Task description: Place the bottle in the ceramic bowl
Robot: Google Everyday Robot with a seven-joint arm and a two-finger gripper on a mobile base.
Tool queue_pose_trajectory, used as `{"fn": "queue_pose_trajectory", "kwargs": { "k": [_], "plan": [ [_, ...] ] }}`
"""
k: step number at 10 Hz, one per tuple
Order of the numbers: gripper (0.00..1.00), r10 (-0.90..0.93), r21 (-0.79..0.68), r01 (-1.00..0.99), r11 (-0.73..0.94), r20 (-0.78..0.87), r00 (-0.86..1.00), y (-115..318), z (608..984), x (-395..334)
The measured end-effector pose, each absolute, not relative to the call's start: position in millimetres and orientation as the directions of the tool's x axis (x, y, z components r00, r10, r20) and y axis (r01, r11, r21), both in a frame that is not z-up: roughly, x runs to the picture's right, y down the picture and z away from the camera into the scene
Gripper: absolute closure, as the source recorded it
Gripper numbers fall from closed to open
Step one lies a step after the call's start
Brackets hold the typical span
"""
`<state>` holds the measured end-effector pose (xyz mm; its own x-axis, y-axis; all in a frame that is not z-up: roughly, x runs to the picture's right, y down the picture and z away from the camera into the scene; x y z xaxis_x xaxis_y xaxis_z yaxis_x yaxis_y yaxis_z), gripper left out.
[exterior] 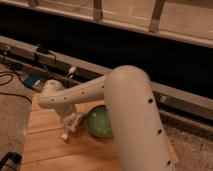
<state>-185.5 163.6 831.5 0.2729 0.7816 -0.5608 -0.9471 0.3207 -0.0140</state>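
The bottle (71, 126) is small and white and lies on its side on the wooden table (55, 150), just left of the ceramic bowl. The ceramic bowl (99, 122) is round, glossy green and empty where it shows; its right part is hidden behind my arm. My big white arm (127, 110) reaches from the right across to the left, and its wrist bends down over the bottle. The gripper (67, 116) hangs right above the bottle, mostly hidden under the wrist. I cannot tell whether it touches the bottle.
Black cables (12, 80) and a blue object (31, 81) lie on the floor at the left, beyond the table's far left corner. A pale rail (75, 67) runs along a dark wall behind. The table's left edge is close to the bottle.
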Motion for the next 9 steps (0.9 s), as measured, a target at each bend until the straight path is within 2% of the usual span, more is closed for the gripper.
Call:
{"fn": "queue_pose_trajectory", "kwargs": {
  "k": [6,7,8,9],
  "plan": [
    [0.2,0.732,-0.042,-0.941,0.336,-0.616,0.289,187.3,852.8,-196.6],
    [0.23,0.726,-0.047,-0.939,0.34,-0.621,0.295,190.3,853.7,-198.6],
    [0.32,0.727,-0.051,-0.94,0.339,-0.62,0.295,190.0,852.6,-200.1],
    [0.51,0.725,-0.052,-0.939,0.341,-0.621,0.298,188.7,849.1,-201.6]
  ]
}}
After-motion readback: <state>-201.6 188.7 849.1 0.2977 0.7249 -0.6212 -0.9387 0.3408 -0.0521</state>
